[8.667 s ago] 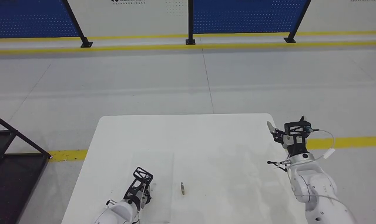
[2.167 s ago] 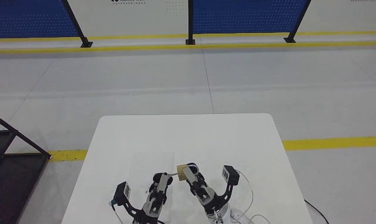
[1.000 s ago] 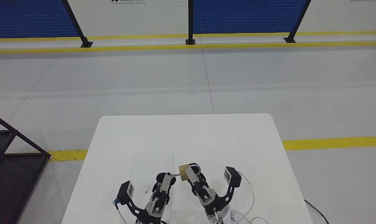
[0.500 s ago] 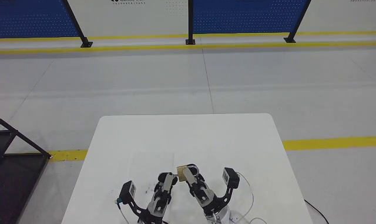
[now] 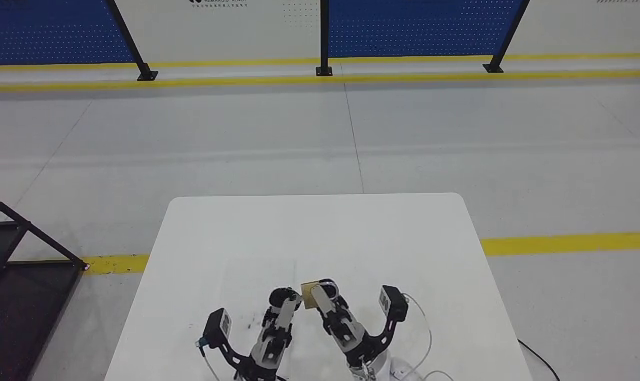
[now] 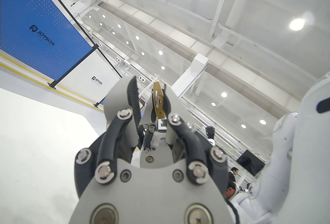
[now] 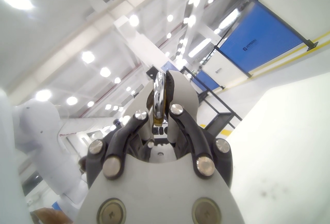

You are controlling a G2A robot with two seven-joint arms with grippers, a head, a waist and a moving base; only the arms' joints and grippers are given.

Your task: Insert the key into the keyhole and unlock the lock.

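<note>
Left gripper [image 6: 148,92] partly open; right gripper [image 7: 162,84] clamped lock [image 7: 158,100].
Handling: key seemed thin, stiff, probably slippery; best pinched at its head.

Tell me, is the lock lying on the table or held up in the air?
Held up. The right gripper is shut on the lock by its silver shackle, up off the table.

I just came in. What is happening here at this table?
The robot holds the lock in the air above the near part of the white table. Its left hand is partly open, and its right hand grips the lock, whose silver shackle shows between the fingers. The two hands are close together. I cannot tell whether the key is in the keyhole.
</note>
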